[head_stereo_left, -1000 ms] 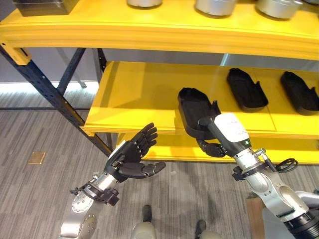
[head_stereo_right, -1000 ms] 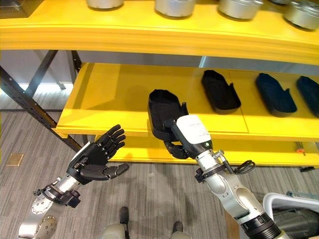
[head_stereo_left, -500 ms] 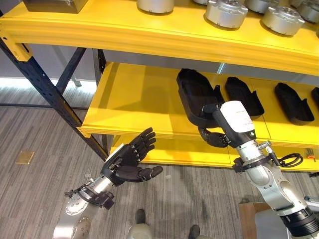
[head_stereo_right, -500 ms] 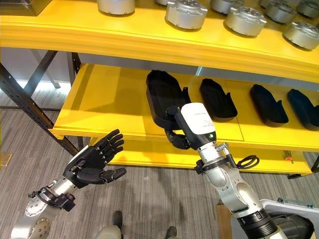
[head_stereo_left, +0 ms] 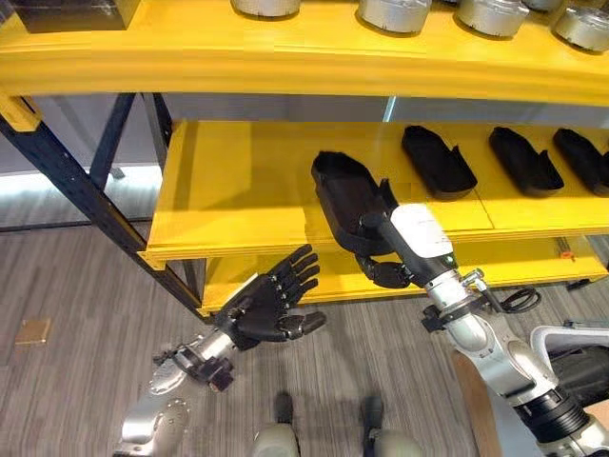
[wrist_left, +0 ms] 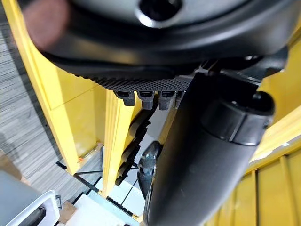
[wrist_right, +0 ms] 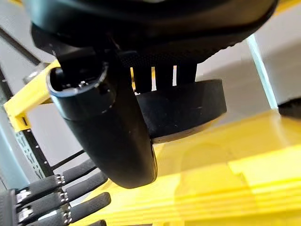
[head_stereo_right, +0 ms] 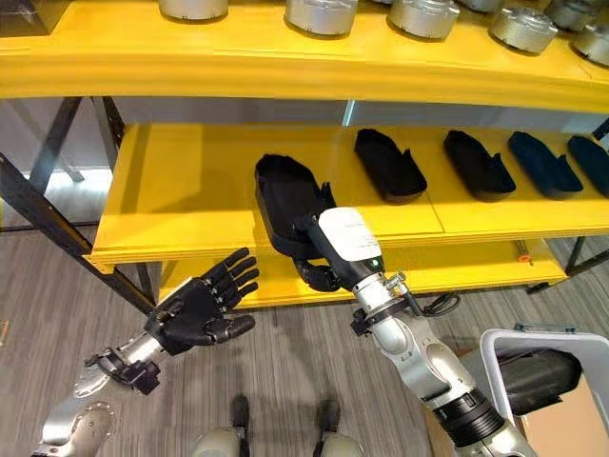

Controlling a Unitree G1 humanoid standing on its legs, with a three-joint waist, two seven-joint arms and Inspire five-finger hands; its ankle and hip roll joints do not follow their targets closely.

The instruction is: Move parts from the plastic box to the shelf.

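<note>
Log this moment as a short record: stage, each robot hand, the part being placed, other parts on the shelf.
stage: setting a part on the middle shelf
right robot hand: curled on the near end of the black part
black part: held above the shelf, near end at the front edge
left robot hand: open, empty, below the shelf edge
other black parts: in a row further right
top shelf: round metal parts
</note>
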